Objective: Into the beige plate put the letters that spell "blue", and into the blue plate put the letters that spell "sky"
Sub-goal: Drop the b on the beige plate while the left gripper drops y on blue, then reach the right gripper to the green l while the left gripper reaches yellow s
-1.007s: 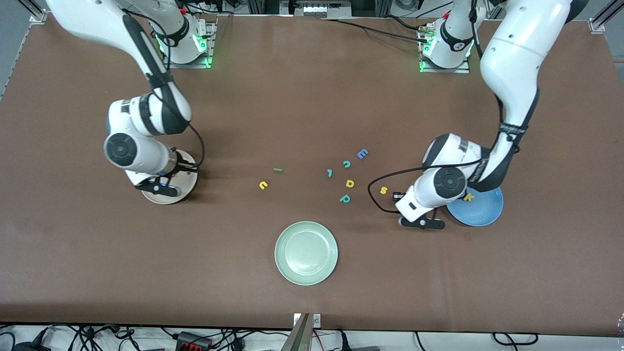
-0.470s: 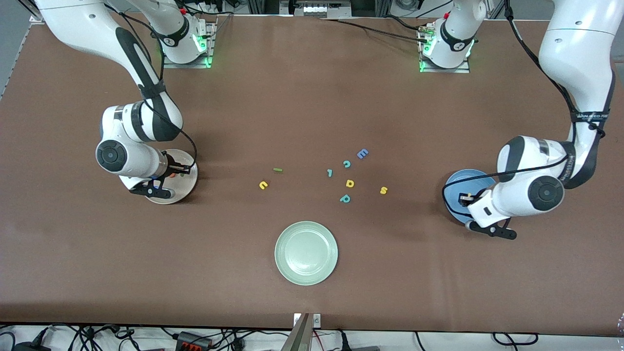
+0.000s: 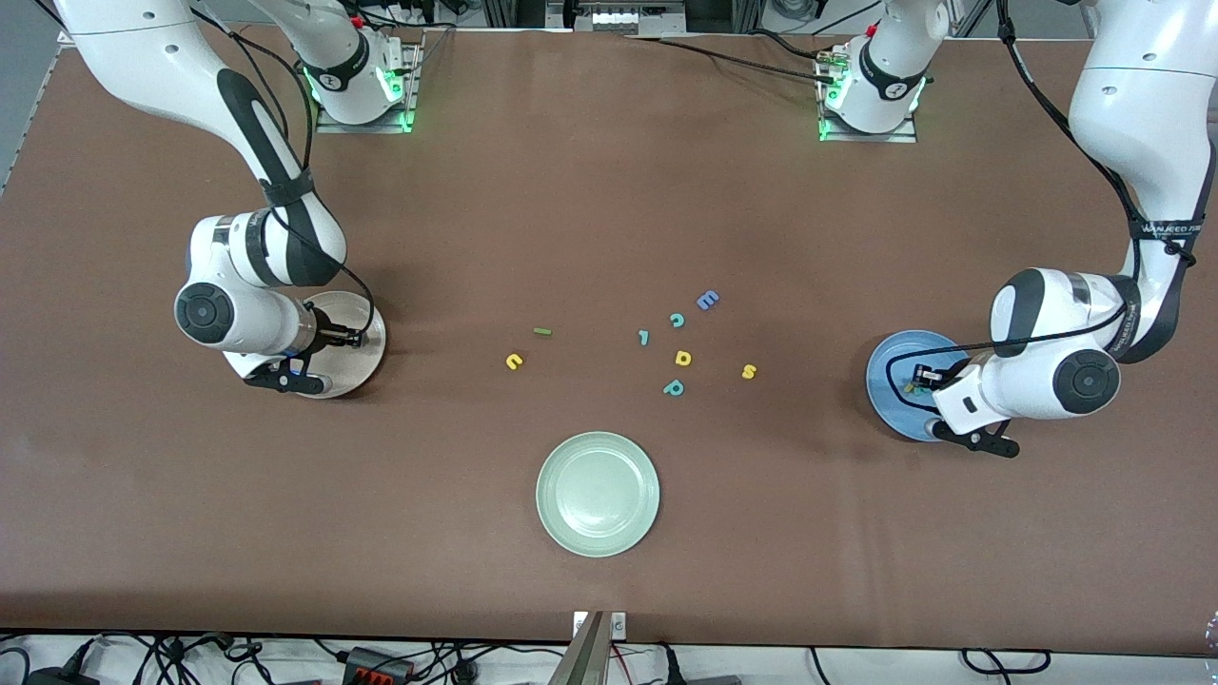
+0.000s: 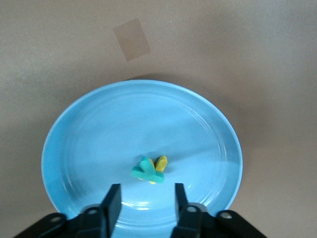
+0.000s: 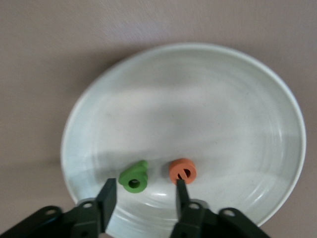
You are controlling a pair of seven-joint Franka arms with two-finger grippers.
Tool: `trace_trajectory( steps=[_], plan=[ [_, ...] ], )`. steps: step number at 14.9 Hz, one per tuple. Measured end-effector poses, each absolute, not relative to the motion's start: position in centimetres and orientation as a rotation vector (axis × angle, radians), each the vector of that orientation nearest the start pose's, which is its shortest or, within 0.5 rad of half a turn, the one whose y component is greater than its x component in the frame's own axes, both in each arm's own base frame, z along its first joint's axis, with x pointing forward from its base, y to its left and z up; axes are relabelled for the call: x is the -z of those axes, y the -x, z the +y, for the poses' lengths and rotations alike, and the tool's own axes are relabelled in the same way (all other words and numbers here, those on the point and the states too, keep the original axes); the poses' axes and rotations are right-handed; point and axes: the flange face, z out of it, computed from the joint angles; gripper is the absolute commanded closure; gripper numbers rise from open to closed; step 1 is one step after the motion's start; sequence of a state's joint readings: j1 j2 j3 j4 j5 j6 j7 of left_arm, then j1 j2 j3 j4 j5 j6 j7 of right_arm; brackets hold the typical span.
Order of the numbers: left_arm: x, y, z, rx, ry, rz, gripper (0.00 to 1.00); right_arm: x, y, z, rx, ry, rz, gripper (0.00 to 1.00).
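Over the blue plate the left gripper is hanging with jaws parted and empty above the yellow k and teal y, while the right gripper, likewise parted, is hovering over the beige plate holding green b and orange e, so each should be lifting straight up before reaching for the yellow s or yellow u on the tabletop.

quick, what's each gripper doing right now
left gripper: open, holding nothing, over the blue plate.
right gripper: open, holding nothing, over the beige plate.

Both arms reach down from their bases, wrists bent at table level, the left gripper at three o'clock and the right gripper at nine o'clock, each with fingers parted and empty.
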State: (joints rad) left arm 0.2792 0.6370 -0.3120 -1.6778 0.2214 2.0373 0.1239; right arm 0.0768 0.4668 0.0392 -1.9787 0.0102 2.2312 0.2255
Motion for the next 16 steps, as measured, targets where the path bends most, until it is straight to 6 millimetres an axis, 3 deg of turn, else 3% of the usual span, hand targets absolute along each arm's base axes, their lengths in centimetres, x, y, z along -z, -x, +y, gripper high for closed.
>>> trace_trajectory(
  steps=[3, 5, 9, 11, 13, 16],
  plan=[
    [-23.4, -65.4, -0.1, -0.357, 3.116, 0.408, 0.00, -24.1, -59.5, 8.6, -0.303, 3.127, 0.079, 0.00],
    [-23.9, -65.6, -1.0, -0.341, 3.118, 0.427, 0.00, -25.3, -59.7, 11.1, -0.288, 3.123, -0.076, 0.00],
    [-24.8, -65.7, -2.4, -0.360, 3.115, 0.435, 0.00, -26.3, -58.0, 20.5, -0.250, 3.109, -0.367, 0.00],
    [-25.5, -65.9, -4.3, -0.358, 3.113, 0.378, 0.00, -26.6, -56.4, 25.6, -0.224, 3.082, -0.555, 0.00],
    [-25.7, -65.7, -7.0, -0.360, 3.106, 0.316, 0.00, -26.6, -55.7, 28.7, -0.188, 3.021, -0.801, 0.00],
    [-26.3, -65.7, -10.1, -0.333, 3.103, 0.219, 0.00, -25.9, -56.7, 30.7, -0.139, 2.864, -1.207, 0.00]
  ],
)
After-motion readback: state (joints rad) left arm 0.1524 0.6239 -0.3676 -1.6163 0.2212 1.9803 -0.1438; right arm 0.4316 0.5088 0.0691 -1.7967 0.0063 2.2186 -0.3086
